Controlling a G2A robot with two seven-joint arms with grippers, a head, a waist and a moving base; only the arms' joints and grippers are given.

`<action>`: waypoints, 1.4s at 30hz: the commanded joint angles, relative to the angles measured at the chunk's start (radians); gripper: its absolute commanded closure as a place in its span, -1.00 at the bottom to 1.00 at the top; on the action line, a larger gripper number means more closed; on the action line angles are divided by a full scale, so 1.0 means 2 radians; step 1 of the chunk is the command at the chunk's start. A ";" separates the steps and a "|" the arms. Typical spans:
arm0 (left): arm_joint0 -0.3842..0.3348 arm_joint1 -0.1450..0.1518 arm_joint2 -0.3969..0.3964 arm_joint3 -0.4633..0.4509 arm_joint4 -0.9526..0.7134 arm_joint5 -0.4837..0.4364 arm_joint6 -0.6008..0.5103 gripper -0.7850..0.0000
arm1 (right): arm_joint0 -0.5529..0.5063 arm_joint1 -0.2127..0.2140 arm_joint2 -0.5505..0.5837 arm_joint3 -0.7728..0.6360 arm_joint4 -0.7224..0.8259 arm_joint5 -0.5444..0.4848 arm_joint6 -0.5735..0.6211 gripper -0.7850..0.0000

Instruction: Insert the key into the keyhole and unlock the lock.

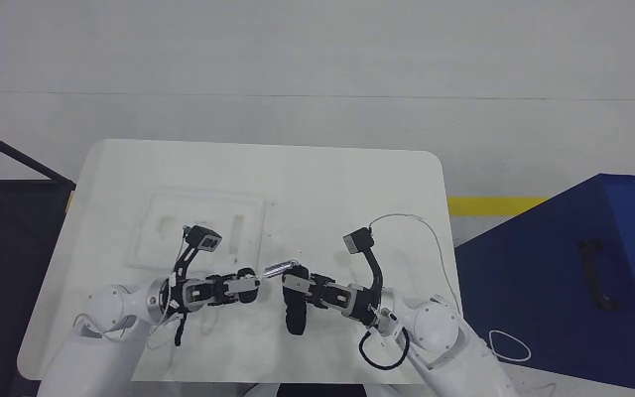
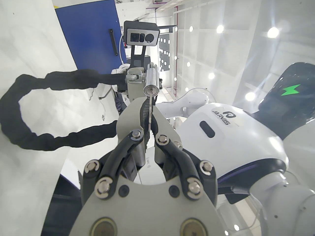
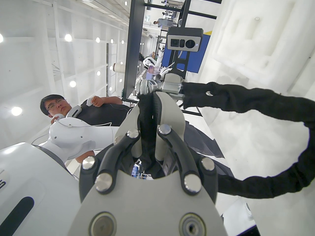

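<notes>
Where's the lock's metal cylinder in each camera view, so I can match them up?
Top view: the lock cylinder lies between the left gripper and right gripper.
Left wrist view: lock cylinder just past the left gripper, the key at its keyhole.
Right wrist view: lock cylinder beyond the right gripper.
Shared landmark: the black cable loop.

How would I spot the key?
Start at the white table, front centre. There the left tool pinches the key, a thin flat metal blade with its tip at the shiny lock, unlike the thick black cable beside it.
</notes>
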 commanded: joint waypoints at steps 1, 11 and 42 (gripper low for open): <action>0.006 0.000 -0.004 -0.010 0.021 -0.028 0.004 1.00 | 0.000 0.000 0.000 0.000 0.000 0.001 -0.001 1.00; 0.030 0.001 -0.019 -0.040 0.162 -0.137 0.100 1.00 | 0.002 0.000 -0.006 0.002 0.009 0.005 -0.002 1.00; 0.047 0.000 -0.025 -0.068 0.236 -0.170 0.168 1.00 | -0.002 -0.001 -0.007 -0.004 0.007 0.021 -0.022 1.00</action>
